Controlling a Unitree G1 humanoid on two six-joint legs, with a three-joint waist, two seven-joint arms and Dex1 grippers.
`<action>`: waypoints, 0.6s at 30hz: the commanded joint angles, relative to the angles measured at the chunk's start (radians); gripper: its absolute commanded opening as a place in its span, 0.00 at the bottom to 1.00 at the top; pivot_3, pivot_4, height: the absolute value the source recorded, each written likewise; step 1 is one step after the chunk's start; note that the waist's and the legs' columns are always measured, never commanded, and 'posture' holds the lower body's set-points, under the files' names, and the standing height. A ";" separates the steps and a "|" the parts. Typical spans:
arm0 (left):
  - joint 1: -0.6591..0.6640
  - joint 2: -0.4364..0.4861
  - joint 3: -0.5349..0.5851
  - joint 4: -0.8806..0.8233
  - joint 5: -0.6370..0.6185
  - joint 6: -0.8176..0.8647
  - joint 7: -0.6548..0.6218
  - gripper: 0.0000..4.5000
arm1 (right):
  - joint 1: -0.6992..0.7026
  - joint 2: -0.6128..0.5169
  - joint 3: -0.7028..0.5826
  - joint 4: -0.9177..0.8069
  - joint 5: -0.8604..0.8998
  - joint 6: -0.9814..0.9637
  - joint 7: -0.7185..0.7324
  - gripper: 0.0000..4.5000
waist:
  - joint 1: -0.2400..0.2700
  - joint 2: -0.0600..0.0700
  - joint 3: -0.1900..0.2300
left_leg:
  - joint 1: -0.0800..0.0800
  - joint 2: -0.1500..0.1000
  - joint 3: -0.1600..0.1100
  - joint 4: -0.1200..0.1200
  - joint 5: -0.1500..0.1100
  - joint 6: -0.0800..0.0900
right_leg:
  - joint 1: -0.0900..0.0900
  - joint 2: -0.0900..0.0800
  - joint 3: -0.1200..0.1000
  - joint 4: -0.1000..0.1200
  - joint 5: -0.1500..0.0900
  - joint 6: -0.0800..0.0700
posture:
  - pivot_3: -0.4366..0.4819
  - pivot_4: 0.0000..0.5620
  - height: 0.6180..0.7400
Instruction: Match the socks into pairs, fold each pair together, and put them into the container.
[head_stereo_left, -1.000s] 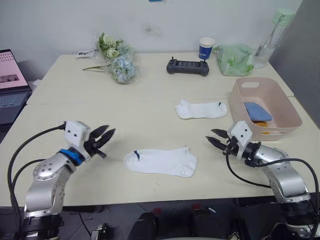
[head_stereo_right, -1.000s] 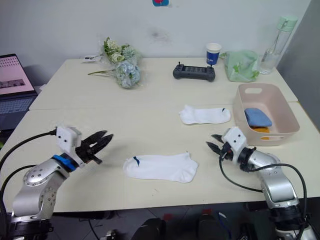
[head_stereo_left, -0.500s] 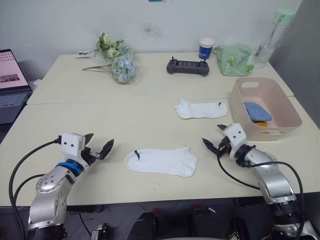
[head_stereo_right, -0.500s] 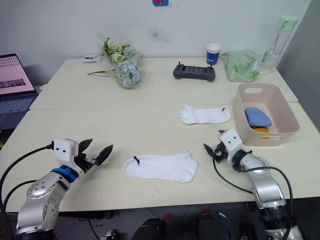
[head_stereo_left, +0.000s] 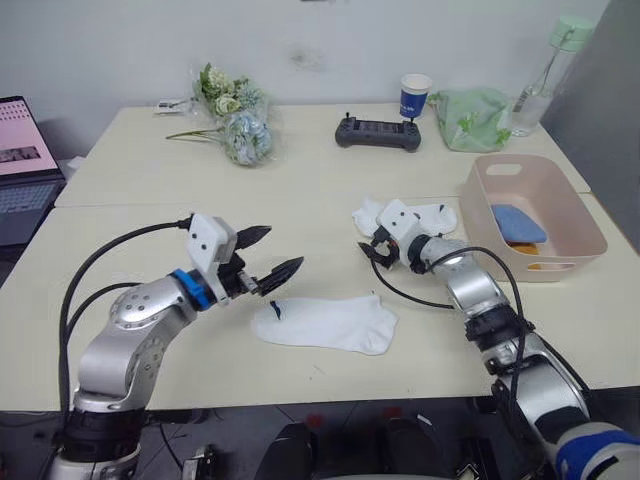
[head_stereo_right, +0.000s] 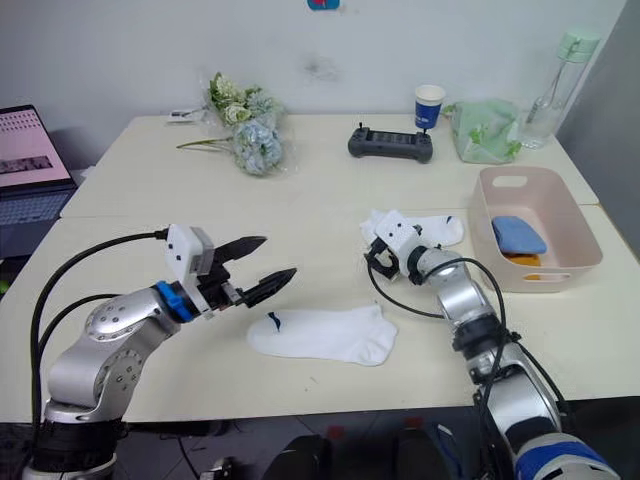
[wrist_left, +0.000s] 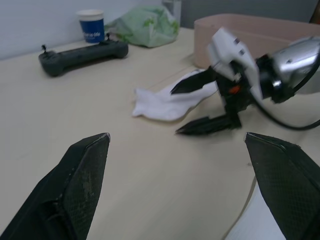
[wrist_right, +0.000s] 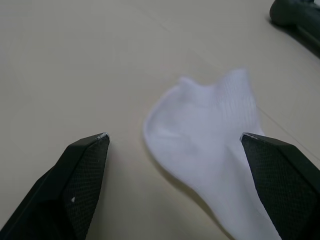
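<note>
Socks in basket: a light blue sock (head_stereo_left: 516, 224) lies in the pink container (head_stereo_left: 573, 214) at the right edge of the table (head_stereo_left: 150, 215), with a bit of mustard-orange (head_stereo_left: 519, 245) showing under it; whether each is a full pair cannot be told.
Socks still out: two white ones, apart. The near white sock (head_stereo_left: 324, 322) lies flat in the middle; the far white sock (head_stereo_left: 428, 217) lies just left of the container.
Left gripper (head_stereo_left: 272, 255): fingers spread, empty, above the near sock's left end.
Right gripper (head_stereo_right: 377, 256): fingers spread, empty, at the left end of the far sock.
Judged progress: the white pair is unmatched, unfolded and not yet binned; it looks like the last.
</note>
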 joint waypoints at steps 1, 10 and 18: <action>-0.026 -0.040 -0.018 -0.037 0.024 -0.019 0.059 1.00 | -0.065 0.008 -0.016 0.106 -0.024 -0.042 -0.046 0.91 | -0.006 0.000 0.000 | 0.000 0.000 0.000 0.000 0.000 0.000 | 0.000 0.000 0.000 0.000 0.000 0.000 | 0.48 0.27 1.00; 0.008 -0.079 -0.040 -0.068 0.044 -0.022 0.097 1.00 | -0.104 -0.003 -0.022 0.185 -0.007 -0.111 0.008 0.25 | -0.013 0.000 0.000 | 0.000 0.000 0.000 0.000 0.000 0.000 | 0.000 0.000 0.000 0.000 0.000 0.000 | 0.48 0.27 1.00; 0.016 -0.045 0.010 -0.034 0.038 -0.033 0.074 1.00 | 0.019 -0.085 0.009 -0.086 0.063 -0.255 0.283 0.00 | -0.015 0.000 0.000 | -0.001 0.000 0.000 0.000 0.000 0.000 | -0.001 0.000 0.000 0.000 0.000 0.000 | 0.48 0.27 1.00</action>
